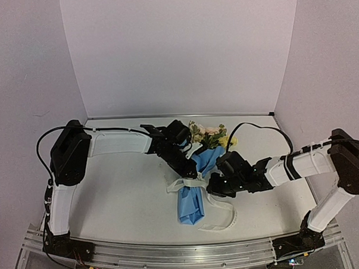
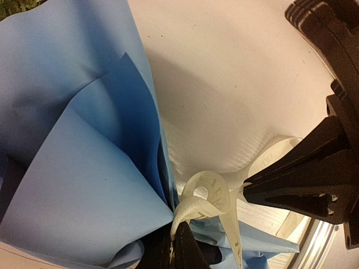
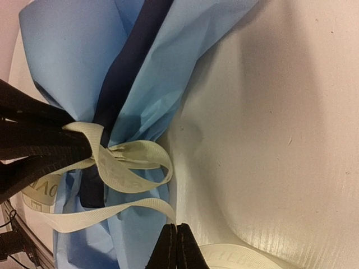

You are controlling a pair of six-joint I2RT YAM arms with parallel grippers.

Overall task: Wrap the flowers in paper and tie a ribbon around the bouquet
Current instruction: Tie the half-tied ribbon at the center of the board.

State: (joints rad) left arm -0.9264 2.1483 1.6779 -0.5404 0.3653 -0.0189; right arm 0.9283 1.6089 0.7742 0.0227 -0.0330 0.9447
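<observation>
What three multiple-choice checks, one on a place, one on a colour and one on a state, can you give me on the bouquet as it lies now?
1. Where is the ribbon wound?
A. Round the gathered waist of the paper.
B. Round the blooms.
C. Round an arm's base.

2. What colour is the paper?
A. Red.
B. Blue.
C. Green.

3. How is the left gripper?
A. Wide open over the blooms.
B. Shut on the ribbon.
C. Out of view.

Answers:
1 A: the right wrist view shows it looped where the paper narrows.
2 B: light blue with a darker blue side in every view.
3 B: its fingers pinch a loop of the ribbon in the left wrist view.
</observation>
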